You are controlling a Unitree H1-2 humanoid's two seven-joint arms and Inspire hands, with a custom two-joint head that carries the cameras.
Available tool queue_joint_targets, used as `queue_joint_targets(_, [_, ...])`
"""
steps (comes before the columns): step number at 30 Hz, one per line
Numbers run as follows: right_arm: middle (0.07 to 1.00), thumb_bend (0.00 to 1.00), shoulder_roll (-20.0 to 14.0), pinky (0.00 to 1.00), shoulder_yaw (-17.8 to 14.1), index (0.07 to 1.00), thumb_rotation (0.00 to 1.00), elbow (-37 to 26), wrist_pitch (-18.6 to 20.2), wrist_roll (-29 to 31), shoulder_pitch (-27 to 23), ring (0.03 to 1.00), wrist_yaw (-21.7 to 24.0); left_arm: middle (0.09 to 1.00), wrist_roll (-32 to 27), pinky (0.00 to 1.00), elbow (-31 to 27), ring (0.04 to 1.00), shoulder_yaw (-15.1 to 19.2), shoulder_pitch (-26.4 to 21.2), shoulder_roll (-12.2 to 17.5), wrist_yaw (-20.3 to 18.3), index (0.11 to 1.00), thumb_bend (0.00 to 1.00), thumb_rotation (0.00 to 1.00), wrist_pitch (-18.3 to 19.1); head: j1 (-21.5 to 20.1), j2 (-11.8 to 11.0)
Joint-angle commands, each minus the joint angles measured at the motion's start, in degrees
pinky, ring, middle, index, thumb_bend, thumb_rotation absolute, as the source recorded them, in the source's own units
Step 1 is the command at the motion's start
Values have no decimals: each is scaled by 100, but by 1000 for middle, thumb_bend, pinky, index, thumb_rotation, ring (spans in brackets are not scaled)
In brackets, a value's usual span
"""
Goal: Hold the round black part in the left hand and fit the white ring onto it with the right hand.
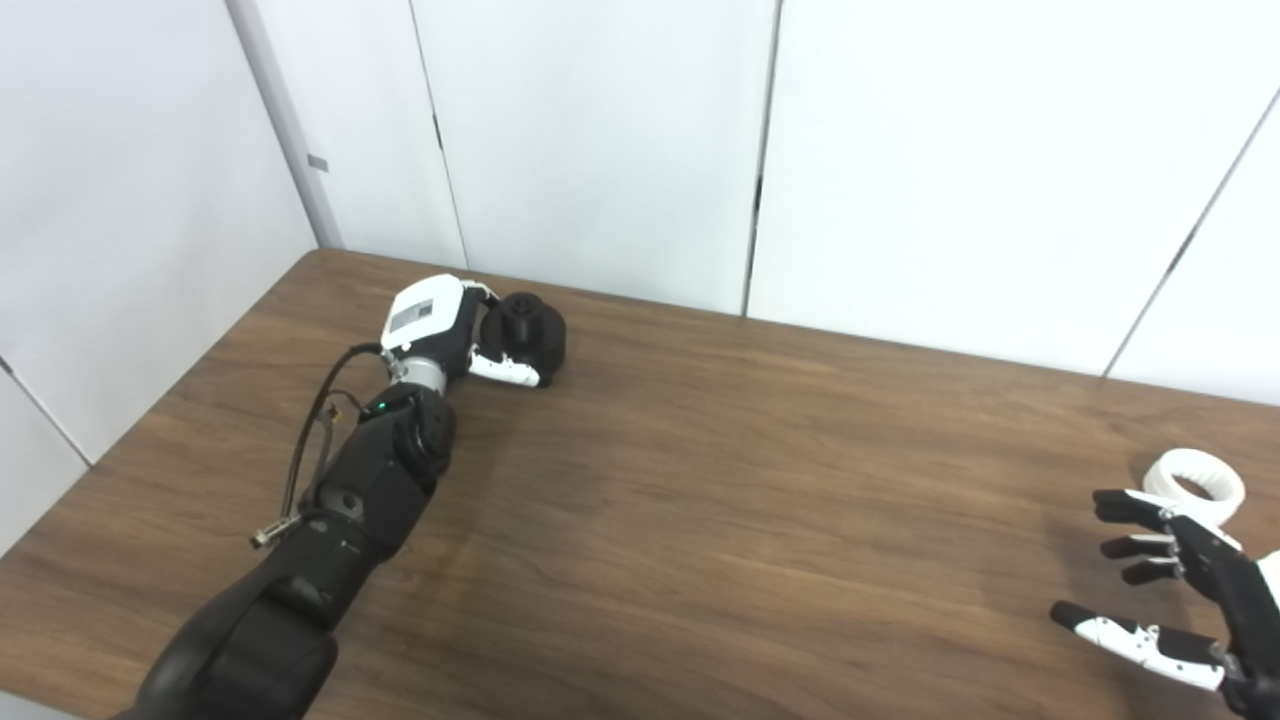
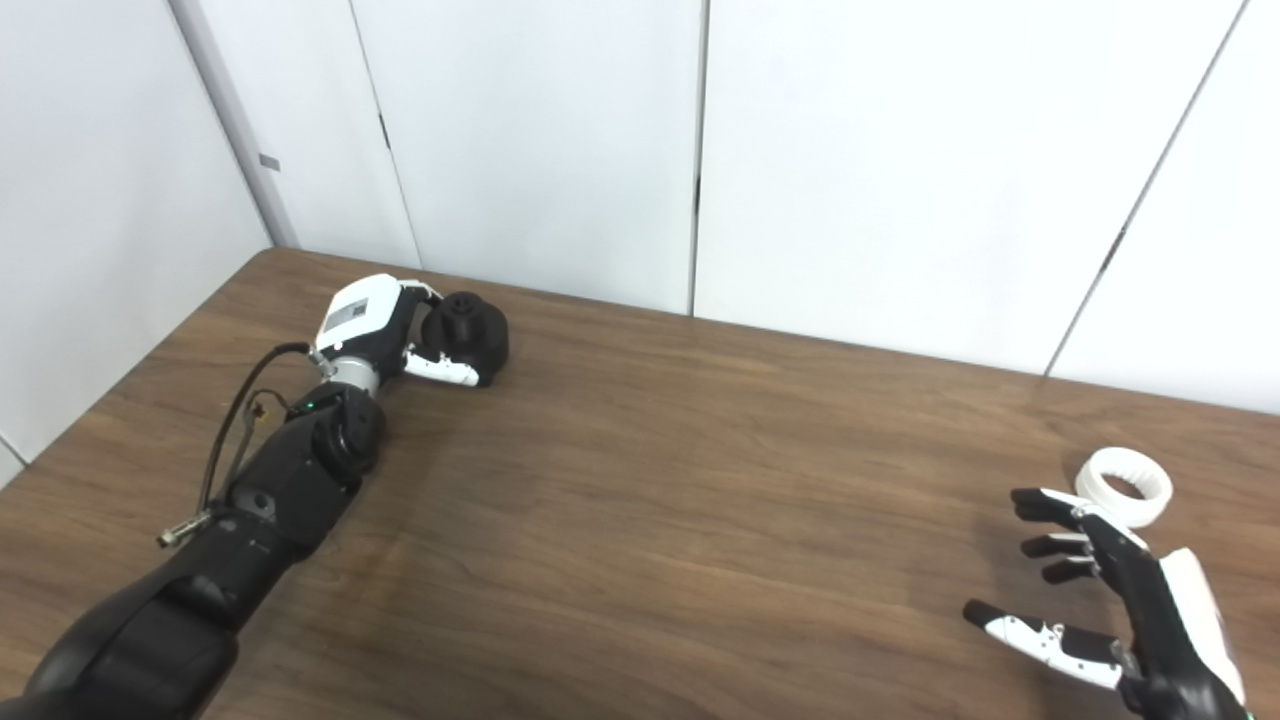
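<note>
The round black part (image 1: 527, 334) sits on the brown table (image 1: 700, 520) at the far left, near the wall. My left hand (image 1: 455, 330) is closing around it, thumb across its front; it also shows in the right eye view (image 2: 470, 338). The white ring (image 1: 1195, 482) lies flat on the table at the far right. My right hand (image 1: 1170, 590) is open with fingers spread, just in front of the ring and not touching it; it also shows in the right eye view (image 2: 1100, 590).
White wall panels (image 1: 600, 150) stand directly behind the table's far edge. A loose cable (image 1: 310, 440) runs along my left forearm. Bare wood lies between the two hands.
</note>
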Motion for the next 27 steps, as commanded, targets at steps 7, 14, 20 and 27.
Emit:
queue_joint_targets(7, [746,628,-86,551,-77,746,151,-119,-137,30,-138,643,-57,848,-254,854,62,902,210,-233,69,369,484,530,68,-482,6,2])
queue_joint_targets(14, [750,621,-98,547,-78,745,152,-93,-174,30,-159,639,-58,855,-354,852,-201,901,103,-97,167,13,484,525,66,-622,10,38])
queue_joint_targets(20, [751,628,-85,546,-81,747,170,-113,-118,47,-176,642,-40,855,-374,785,-455,884,-84,109,275,-468,487,524,69,-993,-13,67])
queue_joint_targets(27, [743,625,-77,536,-72,744,152,-133,-90,34,-209,634,-24,884,-802,862,-793,942,-153,340,269,-1275,488,524,68,-1558,4,80])
